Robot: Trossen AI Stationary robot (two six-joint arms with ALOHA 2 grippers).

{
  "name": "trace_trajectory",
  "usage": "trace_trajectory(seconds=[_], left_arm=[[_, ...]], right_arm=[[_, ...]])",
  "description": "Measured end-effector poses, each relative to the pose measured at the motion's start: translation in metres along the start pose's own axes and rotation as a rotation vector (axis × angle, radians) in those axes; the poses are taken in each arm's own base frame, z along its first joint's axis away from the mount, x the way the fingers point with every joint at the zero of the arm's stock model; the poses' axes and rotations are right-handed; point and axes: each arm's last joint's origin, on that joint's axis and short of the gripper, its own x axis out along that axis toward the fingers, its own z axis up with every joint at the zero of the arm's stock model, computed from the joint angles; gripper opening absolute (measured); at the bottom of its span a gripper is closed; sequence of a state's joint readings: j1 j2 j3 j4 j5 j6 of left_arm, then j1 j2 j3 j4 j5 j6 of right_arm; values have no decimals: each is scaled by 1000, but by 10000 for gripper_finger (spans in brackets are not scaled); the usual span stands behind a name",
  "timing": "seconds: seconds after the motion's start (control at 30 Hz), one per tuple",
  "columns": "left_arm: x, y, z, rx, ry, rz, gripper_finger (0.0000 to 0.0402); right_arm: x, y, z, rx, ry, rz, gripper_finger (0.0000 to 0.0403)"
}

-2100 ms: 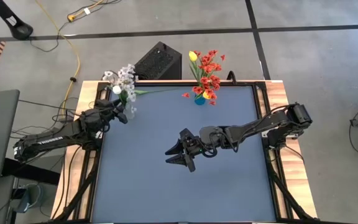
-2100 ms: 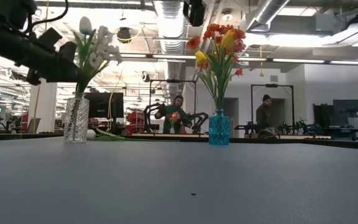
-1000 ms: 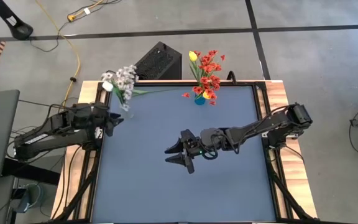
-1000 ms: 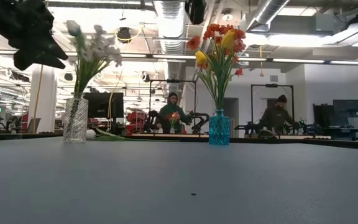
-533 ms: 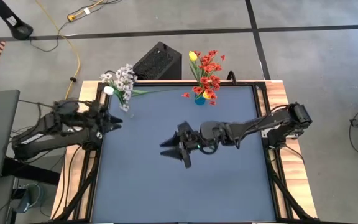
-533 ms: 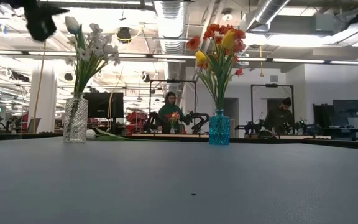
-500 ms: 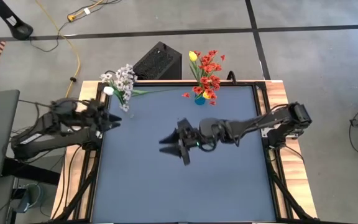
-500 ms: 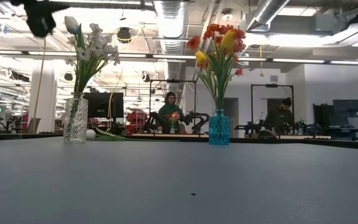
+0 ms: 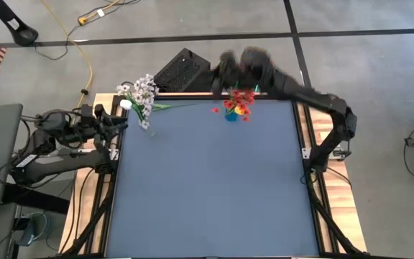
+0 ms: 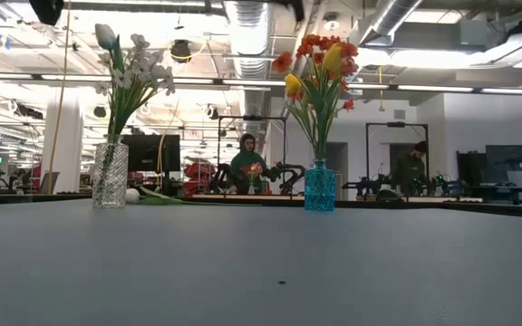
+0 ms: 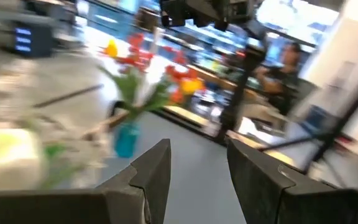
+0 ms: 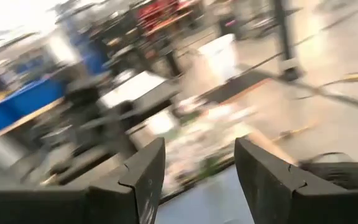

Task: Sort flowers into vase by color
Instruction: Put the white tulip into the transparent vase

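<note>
**Flowers sorted in both vases, my right arm swings to the far edge**

Flowers now stand in two vases at the far side of the desk (image 9: pixel 207 187): the white flowers (image 9: pixel 141 92) in the clear glass vase (image 10: pixel 110 175) at the far left, the red and yellow flowers (image 9: pixel 239 97) in the blue vase (image 10: pixel 319 188) near the far middle. One green stem (image 9: pixel 175 106) lies flat on the desk between them. A moment ago my right gripper (image 9: pixel 230 66) hung over the middle of the desk; it has swept to the far edge, above the red bunch, fingers apart and empty. My left gripper (image 9: pixel 115 124) has pulled back off the left edge, fingers apart, empty too. I judge the sorting nearly done, with that lying stem perhaps the last piece.
</note>
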State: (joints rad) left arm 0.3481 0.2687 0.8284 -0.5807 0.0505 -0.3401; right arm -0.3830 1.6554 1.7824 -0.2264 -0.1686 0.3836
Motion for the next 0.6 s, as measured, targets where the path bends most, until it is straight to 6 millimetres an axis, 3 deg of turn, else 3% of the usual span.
trace_trajectory(seconds=[0.17,0.37,0.47,0.6], left_arm=[[5,7,1,4,-43,220,146],[10,10,5,-35,-110,361,146],[10,11,5,-62,-124,393,146],[10,13,5,-92,-150,457,146]], right_arm=[[-12,-107,25,-6,-57,-187,218],[-24,-222,37,79,-194,-145,218],[-28,-265,34,127,-264,-111,218],[-31,-303,37,212,-276,-158,218]])
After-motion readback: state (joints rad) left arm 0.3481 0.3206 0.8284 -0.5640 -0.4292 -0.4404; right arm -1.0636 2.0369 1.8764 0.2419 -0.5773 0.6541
